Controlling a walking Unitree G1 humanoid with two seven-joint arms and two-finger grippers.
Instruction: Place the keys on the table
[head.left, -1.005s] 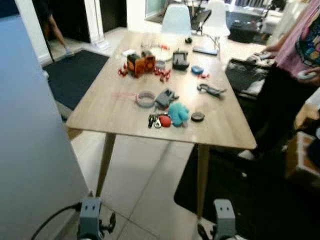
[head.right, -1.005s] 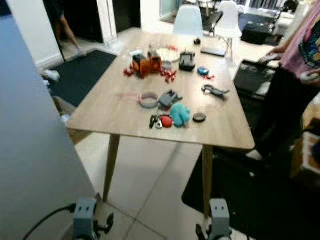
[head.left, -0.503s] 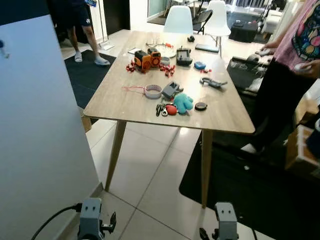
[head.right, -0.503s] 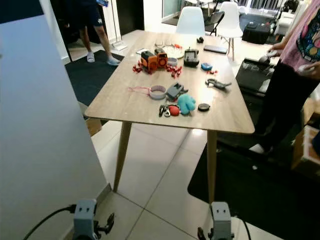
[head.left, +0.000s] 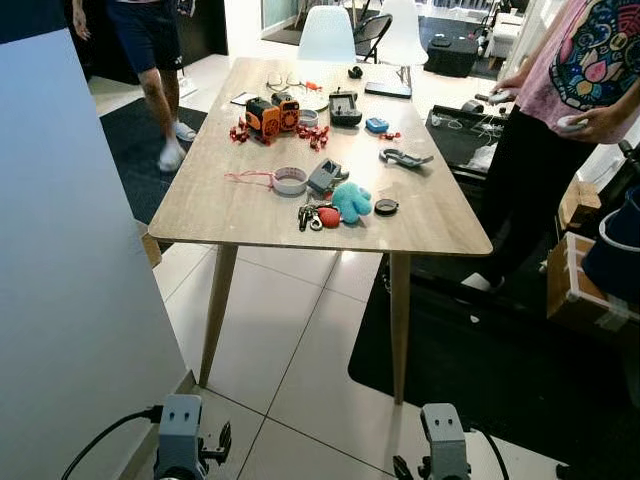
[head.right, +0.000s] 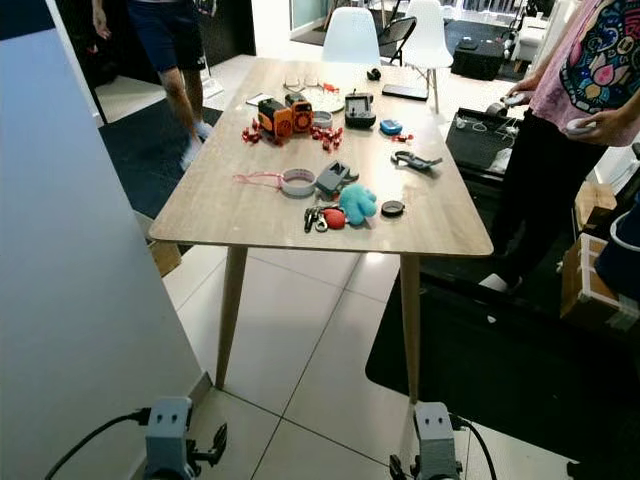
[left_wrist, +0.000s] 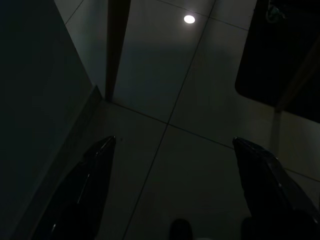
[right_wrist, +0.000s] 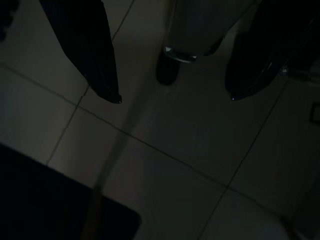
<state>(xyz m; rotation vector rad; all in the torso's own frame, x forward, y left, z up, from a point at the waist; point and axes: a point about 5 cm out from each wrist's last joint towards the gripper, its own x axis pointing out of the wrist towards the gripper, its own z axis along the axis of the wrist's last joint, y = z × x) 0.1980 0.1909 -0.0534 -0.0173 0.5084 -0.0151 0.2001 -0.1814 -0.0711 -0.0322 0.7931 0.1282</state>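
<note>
Two grippers, left gripper (left_wrist: 170, 150) and right gripper (right_wrist: 172, 97), hang spread and empty over floor tiles in wrist views; head views show keys (head.left: 308, 216) lying on table (head.left: 230, 205) beside teal toy (head.left: 351, 201).

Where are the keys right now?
The keys lie on the wooden table, near its front edge in the left eye view. A red tag and a fluffy teal toy sit just to their right.

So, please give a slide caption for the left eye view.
Keys with a red tag lie on the wooden table beside a teal plush toy.
</note>
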